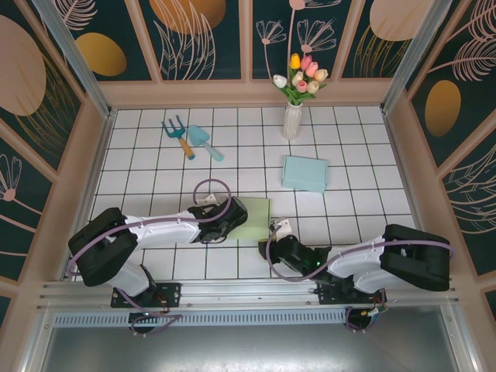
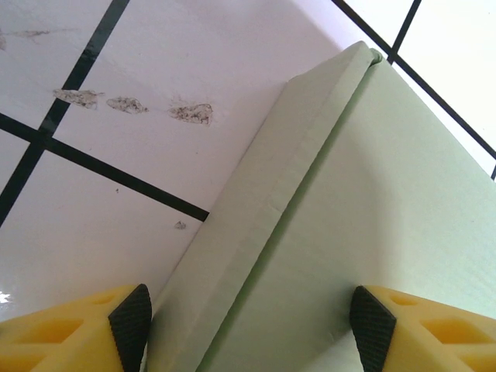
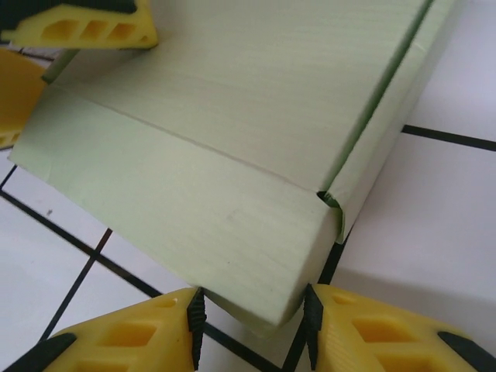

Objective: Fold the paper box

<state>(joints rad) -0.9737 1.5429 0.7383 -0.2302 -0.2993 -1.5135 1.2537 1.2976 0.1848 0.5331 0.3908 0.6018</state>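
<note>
The top view shows the pale green box (image 1: 254, 219) lying flat between both pincers. The right wrist view adds a gaping seam at the box corner that the right pincer (image 3: 252, 314) has between its open pads, with the long edge running away from them. The left pincer (image 2: 248, 325) stands spread, straddling the box's side wall.

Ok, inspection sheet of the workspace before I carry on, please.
Surface: white tiled table, scuff marks by the box.
Job's things: pale green paper box, centre, side wall folded up.
Clutter: light blue box, teal garden fork, teal trowel, white vase of tulips, beyond it.
Grippers: left gripper open, straddling a wall; right gripper part open around a corner.
Cables: purple cables loop along both arms.
Surroundings: floral wall panels; nothing seen intruding.
</note>
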